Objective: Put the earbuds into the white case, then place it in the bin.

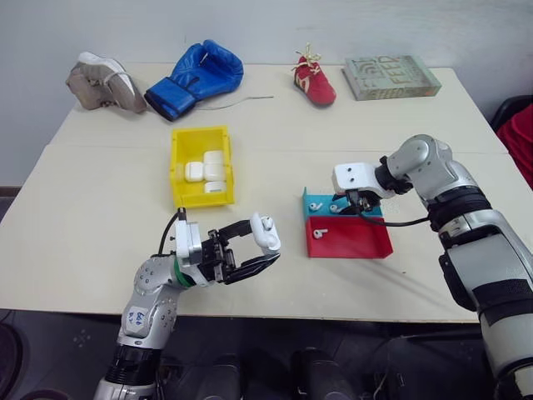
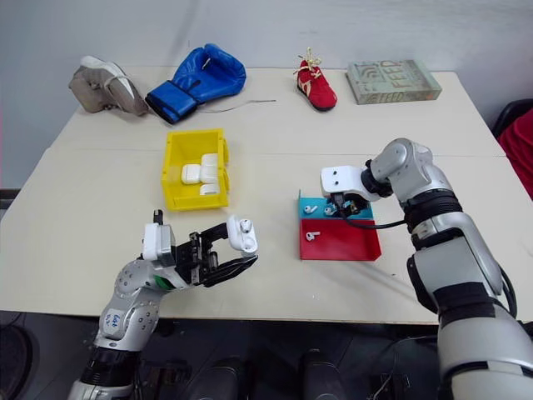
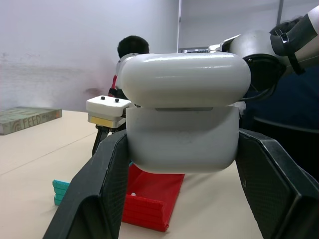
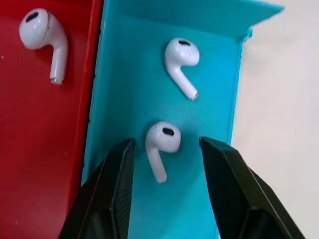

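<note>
My left gripper (image 1: 250, 248) is shut on the white case (image 1: 266, 233) and holds it above the table's front edge; its lid (image 3: 185, 79) stands open. My right gripper (image 4: 166, 145) hangs open over the teal tray (image 4: 124, 74), pointing down. One earbud (image 4: 162, 144) lies between its fingers, untouched. A second earbud (image 4: 182, 64) lies farther along the same tray. A third earbud (image 4: 42, 37) rests in the adjoining red tray (image 4: 40, 149). The yellow bin (image 1: 177, 167) stands left of the trays with white cases (image 1: 205, 171) inside it.
Along the table's far edge lie a grey shoe (image 1: 104, 83), a blue boxing glove (image 1: 196, 79), a small red shoe (image 1: 315, 79) and a grey-green book (image 1: 391, 77). Bare tabletop lies between the bin and the trays.
</note>
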### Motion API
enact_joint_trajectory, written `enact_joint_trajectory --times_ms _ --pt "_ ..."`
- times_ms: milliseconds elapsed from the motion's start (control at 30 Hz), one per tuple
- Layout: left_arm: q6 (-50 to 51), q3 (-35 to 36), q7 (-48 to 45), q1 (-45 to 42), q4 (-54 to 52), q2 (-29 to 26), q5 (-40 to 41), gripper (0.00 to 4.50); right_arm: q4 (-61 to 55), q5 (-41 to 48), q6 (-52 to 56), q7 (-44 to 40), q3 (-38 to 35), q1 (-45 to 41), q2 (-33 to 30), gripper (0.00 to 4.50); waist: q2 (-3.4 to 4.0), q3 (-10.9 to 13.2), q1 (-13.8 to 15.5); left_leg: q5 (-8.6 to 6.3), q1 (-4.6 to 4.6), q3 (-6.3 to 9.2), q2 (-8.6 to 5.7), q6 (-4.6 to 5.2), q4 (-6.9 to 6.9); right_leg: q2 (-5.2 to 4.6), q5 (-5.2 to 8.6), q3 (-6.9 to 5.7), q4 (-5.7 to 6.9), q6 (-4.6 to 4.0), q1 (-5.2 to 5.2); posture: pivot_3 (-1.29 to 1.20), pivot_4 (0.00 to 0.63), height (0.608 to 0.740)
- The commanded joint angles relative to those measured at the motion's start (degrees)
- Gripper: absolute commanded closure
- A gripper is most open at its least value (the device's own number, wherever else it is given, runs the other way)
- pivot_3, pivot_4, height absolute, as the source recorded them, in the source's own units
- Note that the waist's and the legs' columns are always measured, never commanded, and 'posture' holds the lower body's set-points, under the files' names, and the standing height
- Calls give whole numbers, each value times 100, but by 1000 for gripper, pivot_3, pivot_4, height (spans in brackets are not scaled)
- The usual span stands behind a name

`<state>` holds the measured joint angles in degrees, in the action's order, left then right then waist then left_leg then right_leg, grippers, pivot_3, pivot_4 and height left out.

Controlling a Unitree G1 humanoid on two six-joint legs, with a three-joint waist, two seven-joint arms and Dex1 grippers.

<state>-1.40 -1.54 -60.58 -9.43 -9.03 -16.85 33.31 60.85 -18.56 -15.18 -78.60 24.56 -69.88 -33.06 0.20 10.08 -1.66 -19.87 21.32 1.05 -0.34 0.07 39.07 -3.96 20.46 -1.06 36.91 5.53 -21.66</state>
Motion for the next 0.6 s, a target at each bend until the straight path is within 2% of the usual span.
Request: enact_joint_trajectory --times_ms 33,400,500,600 --pt "-47 61 11 -24 -242 -61 48 1722 126 -70 -67 -51 -3 -122 44 2431 0 0 0 0 0 0 0 0 0 0 0 0 0 0 0 0 150 740" --pt "-1 107 35 -24 -280 -130 74 1722 272 -196 -65 -44 33 -95 70 2431 0 0 -1 0 -3 0 0 0 2 0 0 1 2 0 2 0 150 740" --pt "-6 91 50 -38 -277 -140 75 1722 280 -199 -68 -62 36 -89 73 3015 0 0 -1 0 -4 0 0 0 2 0 0 1 2 0 3 0 150 740" --pt "-12 83 63 -47 -276 -140 70 1722 285 -202 -68 -65 24 -81 80 3895 0 0 -2 0 -4 0 0 0 2 0 0 1 3 0 3 0 150 740"
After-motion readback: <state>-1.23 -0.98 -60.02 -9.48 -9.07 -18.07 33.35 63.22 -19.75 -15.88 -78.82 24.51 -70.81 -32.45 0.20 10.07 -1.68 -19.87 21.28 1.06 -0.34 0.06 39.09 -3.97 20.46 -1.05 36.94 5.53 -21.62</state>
